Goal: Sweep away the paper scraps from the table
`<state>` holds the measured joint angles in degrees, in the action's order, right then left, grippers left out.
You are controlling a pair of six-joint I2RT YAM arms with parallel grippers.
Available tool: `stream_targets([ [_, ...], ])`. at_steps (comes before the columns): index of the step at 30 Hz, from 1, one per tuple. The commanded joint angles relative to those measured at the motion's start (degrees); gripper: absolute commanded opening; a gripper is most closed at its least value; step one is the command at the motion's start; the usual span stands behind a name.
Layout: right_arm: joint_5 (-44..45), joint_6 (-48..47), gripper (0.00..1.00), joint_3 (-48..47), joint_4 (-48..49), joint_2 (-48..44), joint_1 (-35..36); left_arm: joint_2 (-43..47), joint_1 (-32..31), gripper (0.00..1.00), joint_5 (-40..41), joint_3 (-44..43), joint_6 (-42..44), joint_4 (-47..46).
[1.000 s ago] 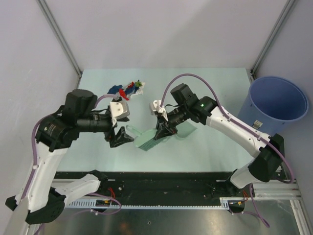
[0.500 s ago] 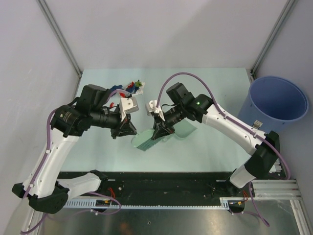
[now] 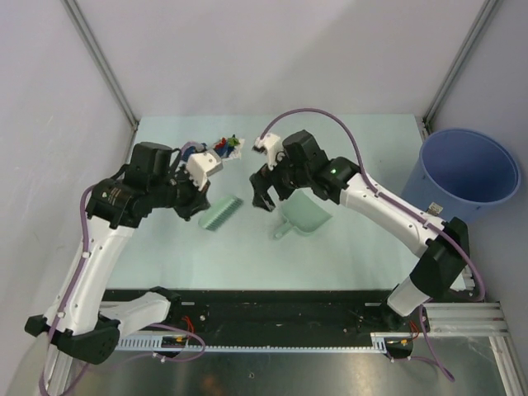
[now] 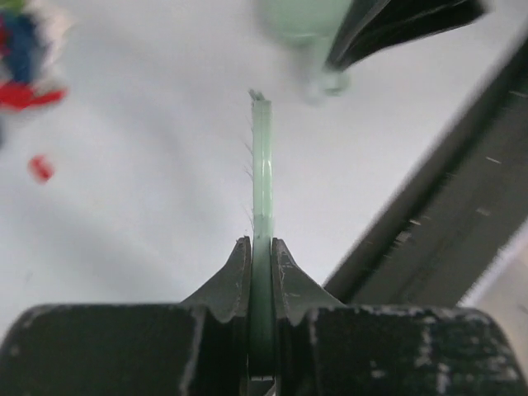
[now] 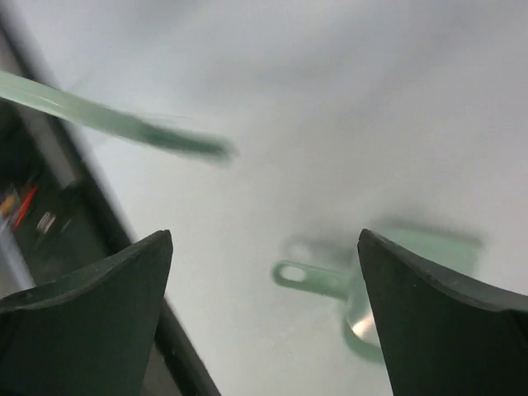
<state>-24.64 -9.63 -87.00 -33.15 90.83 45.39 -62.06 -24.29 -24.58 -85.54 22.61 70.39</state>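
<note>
The paper scraps (image 3: 224, 147) lie in a small red, blue, green and white heap near the back of the table (image 3: 363, 144); the left wrist view shows these paper scraps (image 4: 21, 54) at its top left corner. My left gripper (image 3: 196, 206) is shut on a pale green brush (image 3: 221, 214), seen edge-on as a thin brush (image 4: 261, 157) between the left gripper (image 4: 261, 252) fingers. My right gripper (image 3: 263, 198) hangs open with nothing in it, just left of the pale green dustpan (image 3: 304, 219). Between the right gripper (image 5: 264, 272) fingers the dustpan handle (image 5: 309, 279) shows below.
A big round blue bucket (image 3: 469, 169) stands off the table's right edge. Grey walls and metal posts (image 3: 99, 58) close in the back and sides. A black rail (image 3: 272, 305) runs along the near edge. One loose red scrap (image 4: 39, 167) lies apart from the heap.
My left gripper closed on the brush and carried it left. My right gripper let go of it, opened wide and drew back toward the rear. The dustpan now lies uncovered.
</note>
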Motion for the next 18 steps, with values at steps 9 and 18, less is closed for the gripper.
stream_targets([
  [9, 59.28, 41.17, 1.0, 5.0, 3.79, 10.31, 11.04, 7.04, 8.3, 0.0, 31.08, 9.33, -4.77, -22.31],
  [18, 47.55, 36.91, 0.99, 4.3, 0.7, 20.0, 5.77, 9.15, 8.56, 0.0, 31.08, 11.71, -3.54, -23.37],
])
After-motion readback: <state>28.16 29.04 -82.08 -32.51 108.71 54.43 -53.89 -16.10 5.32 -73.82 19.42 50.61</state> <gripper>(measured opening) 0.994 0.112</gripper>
